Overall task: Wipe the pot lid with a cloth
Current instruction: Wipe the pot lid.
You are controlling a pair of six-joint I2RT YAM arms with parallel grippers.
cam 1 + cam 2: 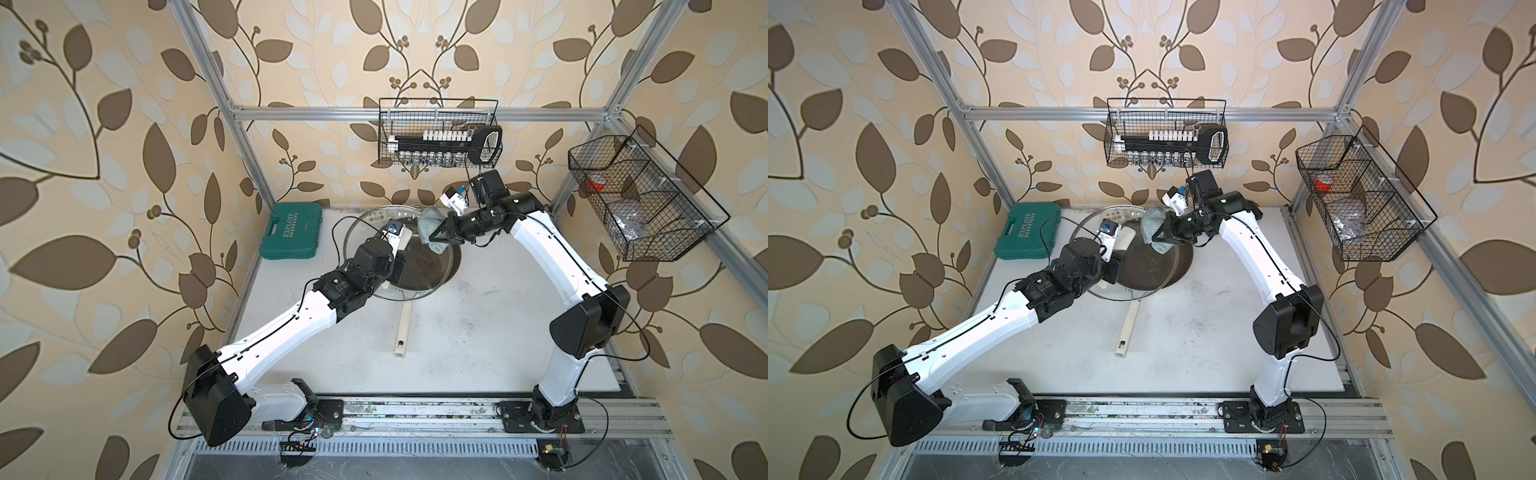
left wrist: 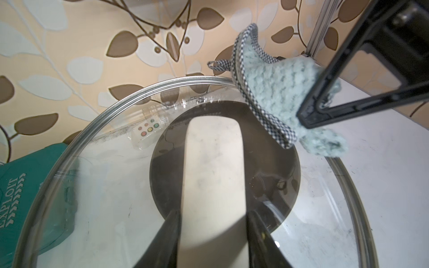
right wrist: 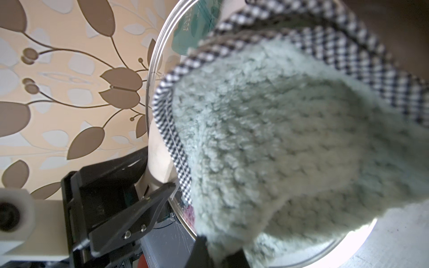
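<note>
Pinching the long cream handle point(image 2: 213, 162) of the pot lid point(image 2: 104, 185), the left gripper point(image 2: 214, 229) has its two fingers shut tight on it, one on each side. That looks like the best place to hold, because the lid is big clear glass and is likely heavy, slippery and easy to break. Just past those fingers, the right gripper point(image 1: 435, 238) is shut on the cloth point(image 1: 430, 226), which looks soft, light and floppy. It bunches at the lid's far rim, and I cannot tell if it really touches the glass. Under both sets of fingers sits a dark frying pan point(image 1: 1185, 259), so a low lid could bump it. Out beside the left fingers lies a green tool case point(image 1: 291, 235). Far behind the right fingers a wire basket point(image 1: 386, 137) hangs on the back wall, close over that arm, and a second wire basket point(image 1: 665, 245) hangs off to the side.
</note>
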